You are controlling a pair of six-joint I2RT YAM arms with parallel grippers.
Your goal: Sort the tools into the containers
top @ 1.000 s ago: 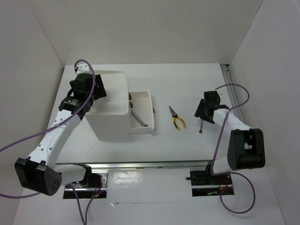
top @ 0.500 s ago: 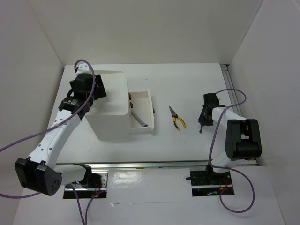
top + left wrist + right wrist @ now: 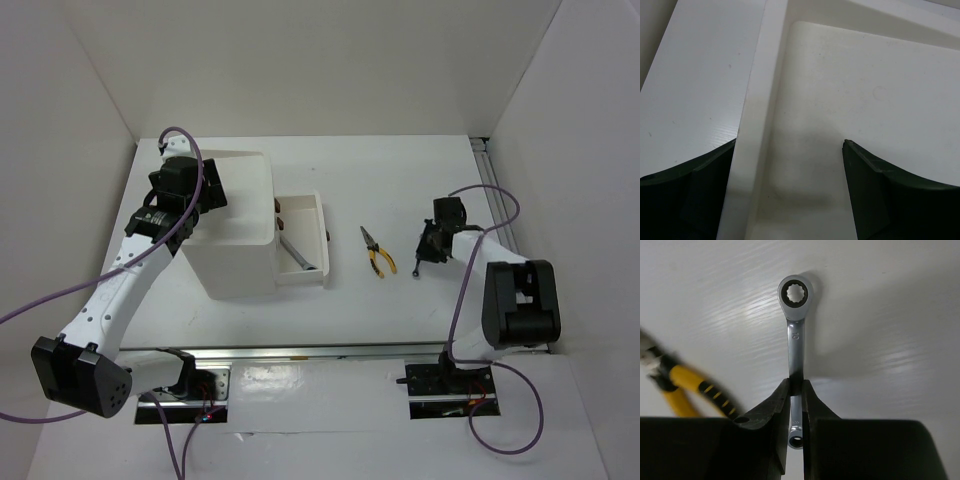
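Right hand (image 3: 795, 388) clamped on "10" wrench (image 3: 795, 320)

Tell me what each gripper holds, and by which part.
Right gripper: the silver wrench, pinched on its shank toward the smaller ring end. Left gripper: nothing, open over the top bin.

Two markings: small stamped numbers on the wrench (image 3: 795, 340) shank — one seemingly "10" — not sharp.
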